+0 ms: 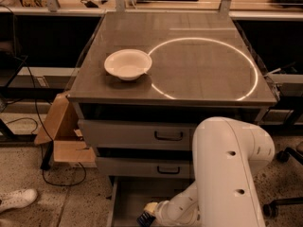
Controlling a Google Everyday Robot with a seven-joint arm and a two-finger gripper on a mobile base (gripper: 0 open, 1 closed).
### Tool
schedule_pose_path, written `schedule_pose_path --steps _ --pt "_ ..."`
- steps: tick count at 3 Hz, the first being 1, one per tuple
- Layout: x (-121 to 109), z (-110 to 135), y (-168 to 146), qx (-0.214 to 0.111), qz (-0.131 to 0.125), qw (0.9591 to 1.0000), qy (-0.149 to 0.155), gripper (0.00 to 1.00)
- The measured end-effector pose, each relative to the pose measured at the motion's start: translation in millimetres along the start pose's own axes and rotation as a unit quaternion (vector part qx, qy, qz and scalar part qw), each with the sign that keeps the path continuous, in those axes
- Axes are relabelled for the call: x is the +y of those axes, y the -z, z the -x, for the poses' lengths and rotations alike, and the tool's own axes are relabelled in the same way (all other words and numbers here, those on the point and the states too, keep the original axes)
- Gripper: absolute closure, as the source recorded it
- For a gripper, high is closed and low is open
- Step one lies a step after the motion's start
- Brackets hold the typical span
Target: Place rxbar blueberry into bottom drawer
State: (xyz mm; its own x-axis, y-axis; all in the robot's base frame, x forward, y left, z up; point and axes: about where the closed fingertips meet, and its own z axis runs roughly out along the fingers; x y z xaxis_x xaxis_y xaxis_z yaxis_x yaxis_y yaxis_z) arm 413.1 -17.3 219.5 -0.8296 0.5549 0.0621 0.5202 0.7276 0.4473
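Reaching down past the cabinet front, the bulky white robot arm (227, 174) hangs its gripper (147, 214) low over the open bottom drawer (124, 197), a wide shallow grey metal tray that stands pulled out under the two closed grey drawers with dark handles (137, 135). That low, tucked pose makes sense: the tray sits right at floor level, so the wrist has to fold under the arm's own elbow to get in over it. And the tray stands out clear of the drawers above, giving open access from the top.

Now the claw. At its very tip, close to the lower edge of the camera view, shows a small dark navy-blue patch, which I take to be the flat wrapped rxbar blueberry (143, 220). It sits at the gripper, above the front part of the drawer floor. How wide the claw is, and whether it is clamped on the bar or merely against it, I cannot tell; the wrist hides too much.

Up top, the round white bowl (128, 64) rests on the grey-brown tabletop (199, 27), well away from the action, beside a bright ring of reflected light (256, 74). A brown cardboard box (64, 126) leans at the cabinet's left.
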Motion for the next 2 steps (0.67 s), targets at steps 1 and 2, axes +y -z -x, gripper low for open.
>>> schedule_pose_path --steps 1,2 --pt "0 0 0 0.000 0.000 1.0000 0.000 1.00" --pt "-7 -2 -26 0.004 -0.006 0.9998 -0.018 1.00"
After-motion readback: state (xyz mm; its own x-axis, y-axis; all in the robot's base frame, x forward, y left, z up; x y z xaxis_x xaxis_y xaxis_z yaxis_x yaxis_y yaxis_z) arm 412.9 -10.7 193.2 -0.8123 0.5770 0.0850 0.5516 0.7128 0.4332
